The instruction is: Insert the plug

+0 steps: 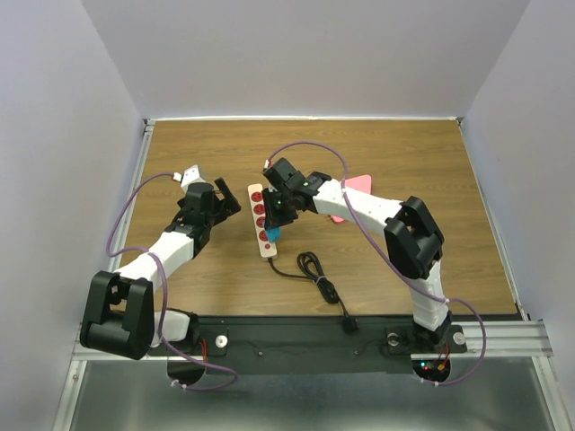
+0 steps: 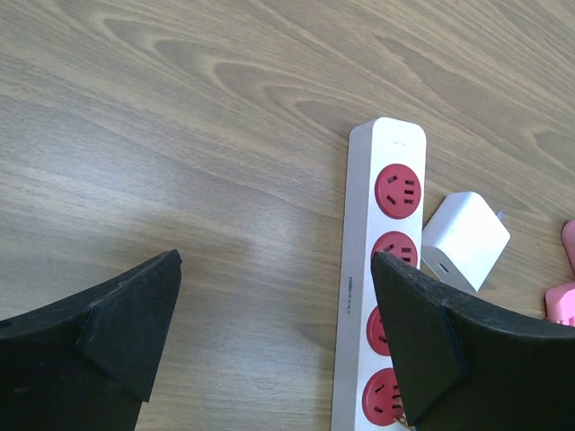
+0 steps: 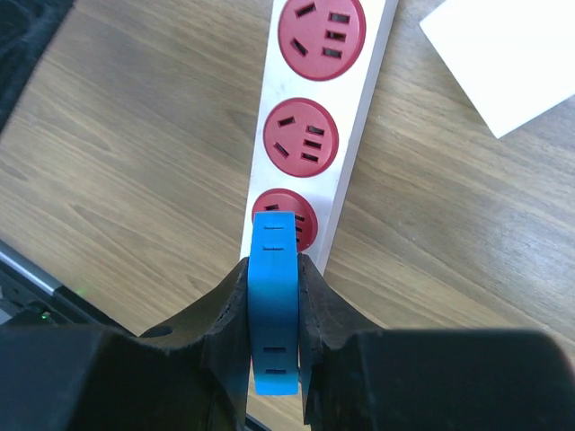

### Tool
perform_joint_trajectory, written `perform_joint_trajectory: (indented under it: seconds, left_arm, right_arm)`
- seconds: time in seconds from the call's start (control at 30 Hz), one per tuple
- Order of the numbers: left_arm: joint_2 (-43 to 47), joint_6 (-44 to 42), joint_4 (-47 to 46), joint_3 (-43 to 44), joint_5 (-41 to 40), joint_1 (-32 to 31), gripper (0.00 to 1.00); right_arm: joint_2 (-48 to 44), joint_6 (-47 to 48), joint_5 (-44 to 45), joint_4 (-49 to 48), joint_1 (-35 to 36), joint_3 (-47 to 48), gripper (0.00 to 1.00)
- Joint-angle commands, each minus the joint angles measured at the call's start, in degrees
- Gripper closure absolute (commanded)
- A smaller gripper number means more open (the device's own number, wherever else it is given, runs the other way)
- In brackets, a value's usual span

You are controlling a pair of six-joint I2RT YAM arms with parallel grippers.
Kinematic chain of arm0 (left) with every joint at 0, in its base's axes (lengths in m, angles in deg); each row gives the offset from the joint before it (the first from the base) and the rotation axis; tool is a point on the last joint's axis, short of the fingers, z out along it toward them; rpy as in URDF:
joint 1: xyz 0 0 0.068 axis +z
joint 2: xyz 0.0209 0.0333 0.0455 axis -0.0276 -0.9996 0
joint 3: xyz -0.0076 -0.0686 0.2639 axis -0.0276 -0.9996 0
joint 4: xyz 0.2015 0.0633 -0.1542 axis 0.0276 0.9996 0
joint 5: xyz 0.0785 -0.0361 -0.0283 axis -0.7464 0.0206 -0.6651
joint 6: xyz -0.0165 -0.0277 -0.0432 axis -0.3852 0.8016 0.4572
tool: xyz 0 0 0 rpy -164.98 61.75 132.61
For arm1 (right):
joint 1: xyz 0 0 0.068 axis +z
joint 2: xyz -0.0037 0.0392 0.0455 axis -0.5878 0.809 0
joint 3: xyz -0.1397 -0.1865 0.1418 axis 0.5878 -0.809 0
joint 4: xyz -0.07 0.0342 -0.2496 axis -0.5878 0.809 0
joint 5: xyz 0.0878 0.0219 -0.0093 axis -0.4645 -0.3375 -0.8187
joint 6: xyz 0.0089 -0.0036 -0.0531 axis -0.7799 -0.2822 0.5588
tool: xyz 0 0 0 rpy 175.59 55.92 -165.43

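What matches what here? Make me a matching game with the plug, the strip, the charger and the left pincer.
Things:
1. plug
2. strip
3. charger
4. left pincer

Descriptions:
A. open, holding nothing
B. blue, gripped by the right pincer
C. white with red sockets
D. plain white, beside the strip

Pairs: 1-B, 2-C, 3-D, 4-A.

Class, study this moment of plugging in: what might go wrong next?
1. The left gripper is open, not clamping the white power strip with red sockets; a push may shift it.
2. The blue flat plug in the right gripper hides its prongs, so it may miss the slots.
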Motion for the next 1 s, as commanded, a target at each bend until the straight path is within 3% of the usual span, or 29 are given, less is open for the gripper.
perform_joint_trajectory:
  seconds: [0.0, 0.97]
  left_arm:
    - [1.92, -0.19, -1.65, -0.84, -0.03, 0.09, 0.01]
    - [3.14, -0.28, -1.39, -1.28, 0.32, 0.09, 0.01]
  right_arm:
    - [0.81, -0.57, 2.03, 0.83, 0.6, 2.19, 1.0]
    - [1.25, -0.57, 8.54, 1.71, 0.95, 4.13, 0.99]
